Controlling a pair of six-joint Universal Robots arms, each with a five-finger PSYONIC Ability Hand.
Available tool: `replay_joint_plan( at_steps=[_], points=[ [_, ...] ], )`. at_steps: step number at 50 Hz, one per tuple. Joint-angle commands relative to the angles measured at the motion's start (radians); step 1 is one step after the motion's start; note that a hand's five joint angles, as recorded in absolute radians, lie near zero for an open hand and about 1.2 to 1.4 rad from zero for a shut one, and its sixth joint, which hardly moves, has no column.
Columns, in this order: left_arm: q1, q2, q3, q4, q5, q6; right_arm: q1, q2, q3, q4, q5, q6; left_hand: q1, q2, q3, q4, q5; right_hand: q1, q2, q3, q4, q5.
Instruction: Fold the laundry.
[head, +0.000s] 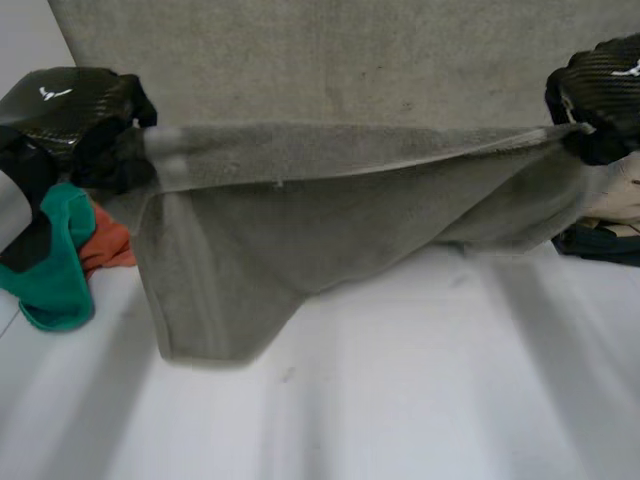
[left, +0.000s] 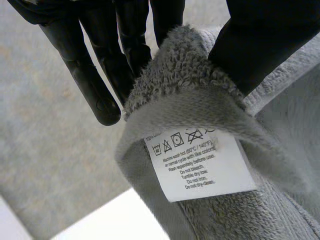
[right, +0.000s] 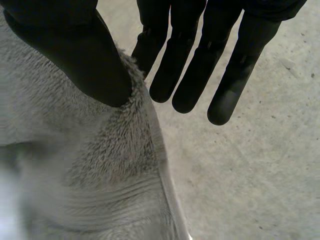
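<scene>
Head view shows the grey terry towel (head: 300, 220) stretched above the white table (head: 400, 400), its upper corners pinched between thumb and fingers: left robot hand (head: 70, 115) by the white care label (left: 197, 162), right robot hand (head: 600, 90) opposite.

The left hand (left: 100, 65) pinches a corner of the grey towel (left: 190, 85) between its thumb and straight fingers. A white care label (left: 197, 162), printed with washing symbols, hangs from the folded hem just beneath the thumb. Beyond the towel lie a grey wall (left: 50, 140) and the edge of a white table (left: 120, 220).
</scene>
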Motion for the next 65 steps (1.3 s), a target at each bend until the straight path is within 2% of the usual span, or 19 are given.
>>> replay_joint_plan(
  at_steps=[1,4,7,11,15,18,20,23,26,33,37,44,49,54,55,56,59,62,65],
  points=[
    [0.042,-0.125,0.012,-0.085,0.026,0.02,0.083,0.042,-0.054,0.288,0.088,-0.259,0.244,0.199,0.207,0.197,0.24,0.274,0.223,0.211,0.2,0.234],
    [0.033,-0.22,0.024,-0.074,0.024,0.04,0.117,0.107,-0.058,0.291,0.169,-0.331,0.244,0.199,0.207,0.197,0.24,0.274,0.223,0.211,0.2,0.234],
    [0.023,-0.301,0.058,-0.048,0.024,0.057,0.143,0.182,-0.078,0.233,0.22,-0.335,0.244,0.199,0.207,0.197,0.24,0.274,0.223,0.211,0.2,0.234],
    [0.01,-0.424,0.18,0.066,0.03,0.058,0.183,0.318,-0.166,0.066,0.301,-0.319,0.244,0.199,0.207,0.197,0.24,0.274,0.223,0.211,0.2,0.234],
    [0.01,-0.502,0.37,0.279,0.04,0.035,0.218,0.414,-0.325,-0.161,0.392,-0.263,0.244,0.199,0.207,0.197,0.24,0.274,0.223,0.211,0.2,0.234],
    [0.014,-0.502,0.438,0.385,0.035,0.006,0.223,0.414,-0.377,-0.301,0.407,-0.21,0.244,0.199,0.207,0.197,0.24,0.274,0.223,0.211,0.2,0.234],
    [0.02,-0.486,0.478,0.496,0.018,-0.035,0.223,0.397,-0.387,-0.457,0.407,-0.154,0.244,0.199,0.207,0.197,0.24,0.274,0.223,0.211,0.2,0.234],
    [0.023,-0.452,0.487,0.612,-0.034,-0.107,0.223,0.353,-0.35,-0.641,0.401,-0.083,0.244,0.199,0.207,0.197,0.24,0.274,0.223,0.211,0.2,0.234],
    [0.023,-0.434,0.471,0.628,-0.056,-0.146,0.218,0.322,-0.29,-0.724,0.388,-0.068,0.244,0.199,0.207,0.197,0.24,0.274,0.223,0.211,0.2,0.234],
    [0.031,-0.394,0.33,0.513,-0.008,-0.132,0.206,0.273,-0.135,-0.646,0.337,-0.081,0.244,0.199,0.207,0.197,0.24,0.274,0.223,0.211,0.2,0.234],
    [0.036,-0.361,0.132,0.456,0.013,-0.101,0.197,0.245,0.019,-0.528,0.299,-0.097,0.244,0.199,0.207,0.197,0.24,0.274,0.223,0.211,0.2,0.234],
    [0.022,-0.354,-0.135,0.488,0.049,-0.005,0.189,0.271,0.204,-0.415,0.231,-0.097,0.244,0.199,0.207,0.197,0.24,0.274,0.223,0.211,0.2,0.234],
    [0.007,-0.392,-0.263,0.524,0.075,0.08,0.184,0.366,0.259,-0.36,0.21,-0.088,0.244,0.199,0.207,0.197,0.24,0.274,0.223,0.211,0.2,0.234],
    [0.016,-0.392,-0.277,0.522,0.078,0.101,0.152,0.411,0.233,-0.335,0.205,-0.045,0.244,0.199,0.207,0.197,0.24,-0.002,-0.053,-0.065,-0.076,-0.042],
    [0.017,-0.39,-0.275,0.519,0.079,0.1,0.145,0.409,0.228,-0.335,0.203,-0.028,0.244,0.199,0.207,0.197,0.24,-0.09,-0.14,-0.153,-0.164,-0.129],
    [0.022,-0.383,-0.272,0.515,0.078,0.097,0.129,0.409,0.218,-0.332,0.202,0.016,0.244,0.199,0.207,0.197,0.24,-0.288,-0.339,-0.351,-0.362,-0.328],
    [0.026,-0.364,-0.267,0.505,0.078,0.09,0.103,0.403,0.198,-0.324,0.196,0.082,0.244,0.199,0.207,0.197,0.24,-0.337,-0.388,-0.4,-0.411,-0.377],
    [0.034,-0.326,-0.263,0.492,0.082,0.077,0.072,0.385,0.181,-0.284,0.177,0.152,0.244,0.199,0.207,0.197,0.24,-0.513,-0.563,-0.576,-0.587,-0.553],
    [0.043,-0.294,-0.263,0.478,0.082,0.057,0.033,0.369,0.158,-0.212,0.136,0.185,0.244,0.199,0.207,0.197,0.24,-0.549,-0.599,-0.612,-0.622,-0.588]
  ],
)
